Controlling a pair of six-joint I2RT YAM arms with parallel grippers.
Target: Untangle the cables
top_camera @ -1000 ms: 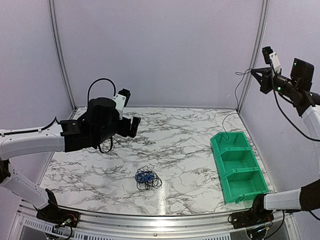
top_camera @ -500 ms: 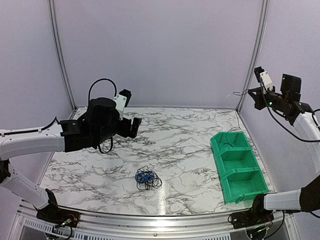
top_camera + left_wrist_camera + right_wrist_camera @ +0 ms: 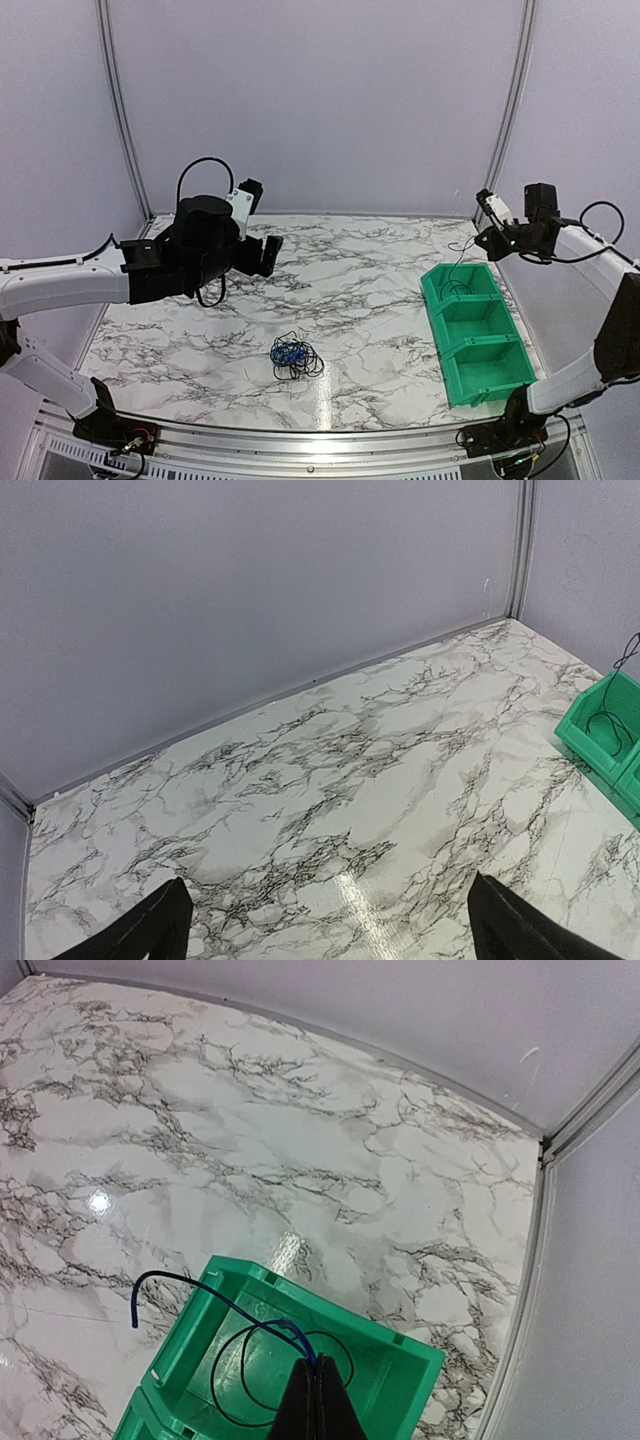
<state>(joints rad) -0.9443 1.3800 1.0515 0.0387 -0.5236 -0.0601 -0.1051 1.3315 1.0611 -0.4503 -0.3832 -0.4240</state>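
A small tangle of blue and black cables [image 3: 295, 357] lies on the marble table near the front middle. My right gripper [image 3: 482, 243] is shut on a thin blue cable [image 3: 215, 1302] and holds it over the far compartment of the green bin [image 3: 478, 333]. In the right wrist view my right gripper [image 3: 319, 1367] pinches the blue cable partway along, its free end sticking out to the left, and the cable's lower part lies looped inside that compartment [image 3: 395, 1400]. My left gripper [image 3: 262, 255] hangs open and empty, above the table behind and left of the tangle; its fingertips [image 3: 150, 930] stand wide apart.
The green bin has three compartments and stands at the table's right side; its corner shows in the left wrist view [image 3: 605, 730]. Purple walls and metal corner posts [image 3: 510, 110] close in the table at the back and sides.
My right arm has come down and to the left, lowering the blue cable from high at the right wall to just above the bin. The left arm and the tangle have not moved.
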